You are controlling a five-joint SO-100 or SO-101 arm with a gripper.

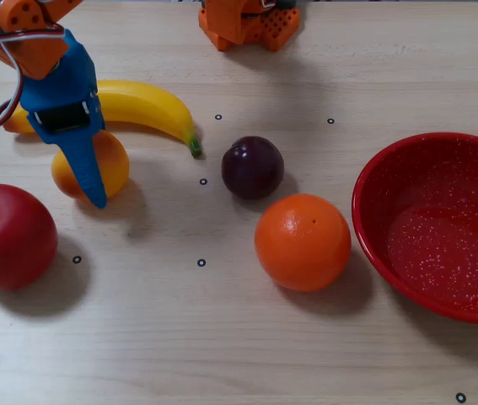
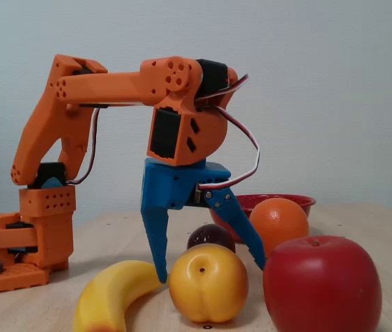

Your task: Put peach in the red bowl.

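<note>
1. The blue gripper [image 2: 209,270] hangs low over the peach [image 2: 208,283] in a fixed view at table height. Its jaws stand spread apart, one finger [image 2: 155,238] down between banana and peach, the other slanting down behind the peach on the apple's side.
2. The fingers straddle the peach but grasp nothing. Whether either finger touches the fruit cannot be told.
3. In the fixed view from above, the gripper [image 1: 87,181] covers the middle of the peach [image 1: 114,162], one blue finger [image 1: 89,173] lying across it with its tip at the fruit's near edge.
4. The peach sits on the wooden table [image 1: 239,337] at the left of that view, just below the banana [image 1: 142,103] and up and right of the red apple [image 1: 9,236].
5. The red bowl [image 1: 373,211] stands at the right edge of the same view, well apart from the peach and holding no fruit.
6. Between peach and bowl lie a dark plum [image 1: 253,167] and an orange [image 1: 303,242]. The orange is near the bowl's rim.
7. In the low view the bowl [image 2: 299,203] shows only as a rim behind the orange [image 2: 278,225].
8. The orange arm base [image 1: 249,24] sits at the table's far edge.
</note>
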